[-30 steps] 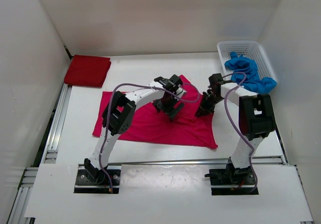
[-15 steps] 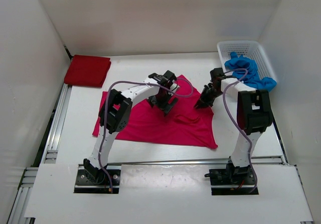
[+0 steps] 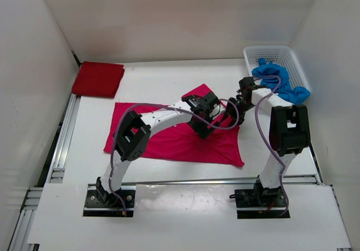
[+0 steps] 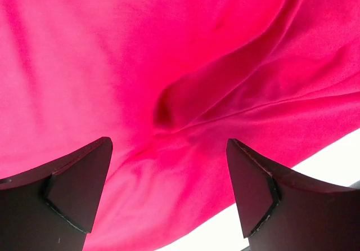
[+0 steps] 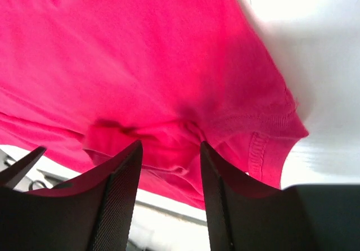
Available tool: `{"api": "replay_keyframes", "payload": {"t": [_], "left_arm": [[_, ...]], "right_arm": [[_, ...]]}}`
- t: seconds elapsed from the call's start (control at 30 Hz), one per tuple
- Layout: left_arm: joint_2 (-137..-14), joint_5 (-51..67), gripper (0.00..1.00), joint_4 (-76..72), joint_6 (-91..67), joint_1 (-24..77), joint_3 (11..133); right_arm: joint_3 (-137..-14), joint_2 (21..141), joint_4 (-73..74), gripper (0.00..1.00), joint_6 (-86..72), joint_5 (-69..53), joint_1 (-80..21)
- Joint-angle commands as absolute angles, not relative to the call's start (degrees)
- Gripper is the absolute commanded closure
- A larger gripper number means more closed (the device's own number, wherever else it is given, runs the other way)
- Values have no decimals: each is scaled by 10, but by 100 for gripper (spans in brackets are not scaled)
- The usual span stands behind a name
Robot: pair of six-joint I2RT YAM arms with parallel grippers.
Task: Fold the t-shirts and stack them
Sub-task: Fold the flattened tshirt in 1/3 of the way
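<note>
The magenta-pink t-shirt (image 3: 169, 141) lies spread flat in the middle of the white table. My left gripper (image 3: 205, 117) hovers low over its right part, and in the left wrist view the left gripper (image 4: 169, 144) stands wide open over wrinkled pink cloth (image 4: 169, 65) with nothing gripped. My right gripper (image 3: 233, 113) is at the shirt's right sleeve. In the right wrist view the right gripper (image 5: 171, 144) is partly open, a bunched fold of the sleeve (image 5: 163, 135) between its fingers. The dark red t-shirt (image 3: 98, 79) lies folded at the back left. The blue t-shirt (image 3: 279, 83) is crumpled in the basket.
A white mesh basket (image 3: 275, 53) stands at the back right corner, against the right wall. White walls close in the table on three sides. A metal rail (image 3: 59, 144) runs along the table's left edge. Bare table (image 3: 157, 76) shows behind the pink shirt.
My left gripper has swung right across the pink shirt toward the right sleeve. My right gripper has shifted slightly back and right, and its jaws have widened around the sleeve fold.
</note>
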State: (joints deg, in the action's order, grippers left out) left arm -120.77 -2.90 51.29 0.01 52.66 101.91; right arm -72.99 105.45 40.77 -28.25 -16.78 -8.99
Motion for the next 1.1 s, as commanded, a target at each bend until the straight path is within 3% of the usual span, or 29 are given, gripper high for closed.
{"api": "replay_keyframes", "payload": {"t": [0.0,0.17,0.43,0.57,0.87,0.97,1.07], "left_arm": [[-1227,-18,7,508,0,526,1037],[-1246,-46,16,508,0,526,1054],[-1258,-63,38,508,0,526,1054],[-1258,-63,39,508,0,526,1054],[-1264,-63,66,508,0,526,1060],[-1264,-57,66,508,0,526,1065],[-1270,-57,59,508,0,516,1065]], "right_arm": [[-708,1038,415,48,-280,-201,-88],[-702,1044,408,47,-286,-229,-88],[-679,1044,403,50,-291,-248,-88],[-660,1038,403,50,-291,-255,-88],[-633,1010,403,50,-285,-255,-88],[-627,998,403,50,-285,-249,-88],[-621,985,408,50,-279,-249,-88]]}}
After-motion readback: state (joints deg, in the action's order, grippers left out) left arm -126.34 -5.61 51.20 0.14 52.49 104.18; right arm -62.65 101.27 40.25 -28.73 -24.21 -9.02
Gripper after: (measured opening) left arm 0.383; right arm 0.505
